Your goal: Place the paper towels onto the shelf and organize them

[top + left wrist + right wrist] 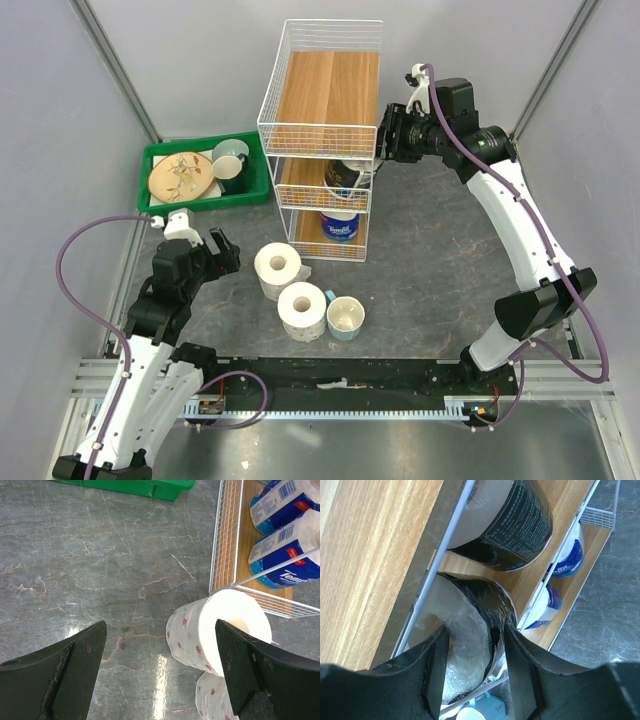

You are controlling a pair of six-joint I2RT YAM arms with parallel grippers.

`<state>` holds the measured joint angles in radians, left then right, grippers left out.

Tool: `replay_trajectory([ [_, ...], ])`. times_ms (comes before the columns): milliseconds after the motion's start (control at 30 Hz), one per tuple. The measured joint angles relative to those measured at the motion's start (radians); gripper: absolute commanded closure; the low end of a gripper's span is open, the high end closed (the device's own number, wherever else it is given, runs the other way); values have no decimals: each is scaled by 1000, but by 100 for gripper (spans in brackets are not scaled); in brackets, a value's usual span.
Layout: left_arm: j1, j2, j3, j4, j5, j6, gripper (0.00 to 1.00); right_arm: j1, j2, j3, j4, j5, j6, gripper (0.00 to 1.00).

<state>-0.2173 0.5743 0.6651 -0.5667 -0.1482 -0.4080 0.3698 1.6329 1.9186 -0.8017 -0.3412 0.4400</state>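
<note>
The shelf point(330, 90) stands at the far side of the desk point(430, 270). The right fingers point(432, 670) reach into its middle tier from the right and sit close to a dark-wrapped roll point(470, 645). I cannot tell whether they press on it. That roll appears to stand on end, with its white end up toward the board above. A second dark-wrapped roll point(515, 525) stands just beside it the same way.

On the bottom tier are two blue-wrapped rolls point(277, 507), also on end.

Two white rolls point(277, 265) stand on the desk in front of the shelf, touching, with their cores pointing up. A pale blue cup point(345, 318) sits just beside the nearer one.

The left fingers point(65, 675) are spread wide over bare desk and hold nothing.
</note>
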Motion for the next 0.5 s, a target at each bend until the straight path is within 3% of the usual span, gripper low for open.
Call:
replay_trajectory([
  [500, 0, 1, 0, 0, 0, 0, 4, 0, -29, -98, 126, 8, 75, 38],
])
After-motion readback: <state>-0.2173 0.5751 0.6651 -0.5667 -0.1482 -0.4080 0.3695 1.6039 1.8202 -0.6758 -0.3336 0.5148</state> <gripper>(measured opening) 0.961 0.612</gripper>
